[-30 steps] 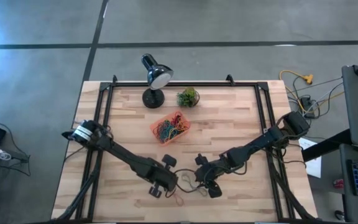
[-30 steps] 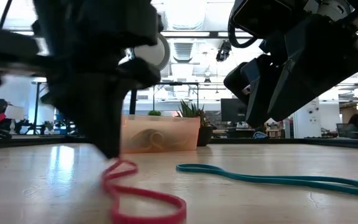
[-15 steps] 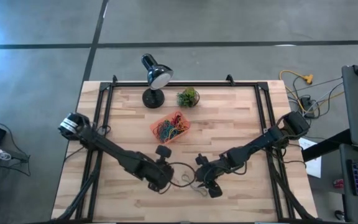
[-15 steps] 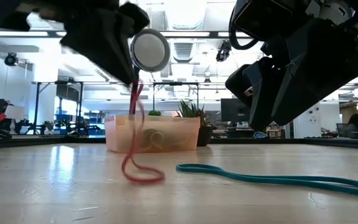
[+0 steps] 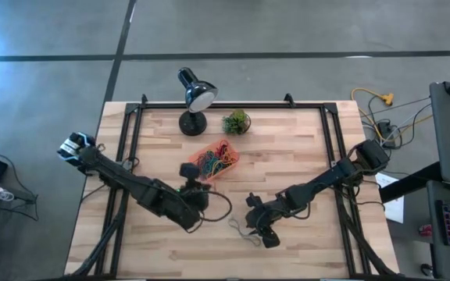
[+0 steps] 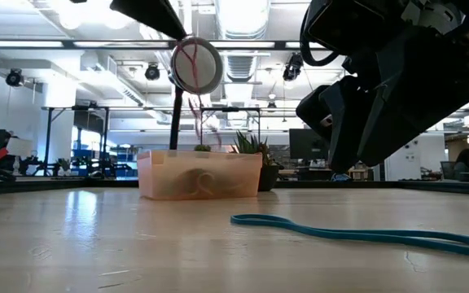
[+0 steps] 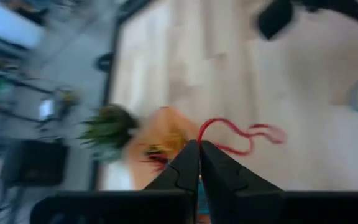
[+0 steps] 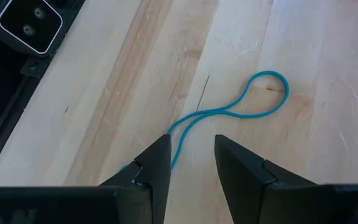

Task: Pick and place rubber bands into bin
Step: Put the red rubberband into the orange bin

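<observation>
My left gripper [image 6: 168, 23] is shut on a red rubber band [image 6: 194, 89] and is raised above the table near the bin [image 5: 213, 160], an orange-red tray with several coloured bands inside. The left wrist view shows the red band [image 7: 235, 134] in front of the shut fingers. A teal rubber band [image 8: 229, 112] lies flat on the wood. My right gripper [image 8: 191, 155] hovers open over that band's near end, touching nothing. My left gripper pinches one end of the red band's loop [image 7: 202, 132] between its two shut fingertips. The fingers slant down toward the bin. The band hangs slack below them [image 6: 199, 114], lifted clear of the table.
A black desk lamp [image 5: 194, 97] and a small potted plant [image 5: 236, 121] stand at the far edge behind the bin. Black frame rails run along the table's left and right sides. Bare wood lies between the two grippers and the near edge.
My left gripper has risen and gone toward the bin, tipping from pointing steeply down to a shallower slant. The red band, whose lower loop lay on the table, has been lifted clear and now hangs from the fingers.
</observation>
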Controlling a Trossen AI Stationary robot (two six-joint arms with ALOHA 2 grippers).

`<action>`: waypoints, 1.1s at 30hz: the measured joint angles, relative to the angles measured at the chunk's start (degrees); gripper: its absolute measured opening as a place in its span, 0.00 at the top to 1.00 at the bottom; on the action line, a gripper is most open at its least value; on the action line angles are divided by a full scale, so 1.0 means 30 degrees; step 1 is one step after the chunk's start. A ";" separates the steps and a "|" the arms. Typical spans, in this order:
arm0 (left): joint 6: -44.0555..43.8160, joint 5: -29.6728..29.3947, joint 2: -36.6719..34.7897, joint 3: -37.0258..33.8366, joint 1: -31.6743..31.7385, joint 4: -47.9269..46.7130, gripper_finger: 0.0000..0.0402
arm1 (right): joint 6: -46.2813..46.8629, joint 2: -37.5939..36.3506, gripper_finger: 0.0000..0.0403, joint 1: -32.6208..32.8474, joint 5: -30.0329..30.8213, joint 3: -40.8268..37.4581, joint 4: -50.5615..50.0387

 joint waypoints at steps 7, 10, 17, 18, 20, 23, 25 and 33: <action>0.0024 -0.3708 -0.1234 0.0000 0.0666 -0.1542 1.00 | 0.0000 0.0000 0.71 0.0005 0.0013 0.0002 0.0036; 0.0088 -0.3716 -0.1725 -0.0089 0.1325 -0.1687 1.00 | 0.0000 0.0000 0.71 0.0005 0.0159 0.0002 0.0051; 0.0612 -0.3070 -0.1895 -0.0568 0.3058 -0.2089 1.00 | 0.0004 0.0000 0.71 -0.0002 0.0217 0.0002 0.0080; 0.0605 -0.2634 -0.1877 -0.0682 0.3342 -0.2086 1.00 | 0.0007 0.0000 0.71 0.0001 0.0217 0.0002 0.0086; 0.0624 -0.1756 -0.1845 -0.1099 0.3898 -0.2027 1.00 | 0.0001 0.0000 0.71 0.0005 0.0211 0.0002 0.0088; 0.0526 -0.0986 -0.1843 -0.1979 0.4767 -0.1891 1.00 | 0.0007 0.0000 0.71 0.0004 0.0215 0.0002 0.0087; 0.0506 -0.0368 -0.1843 -0.2620 0.5262 -0.1905 1.00 | 0.0007 0.0000 0.71 0.0001 0.0210 0.0002 0.0095; 0.0490 0.3173 -0.1836 -0.5220 0.6839 -0.0328 1.00 | 0.0007 0.0000 0.71 0.0002 0.0210 -0.0001 0.0095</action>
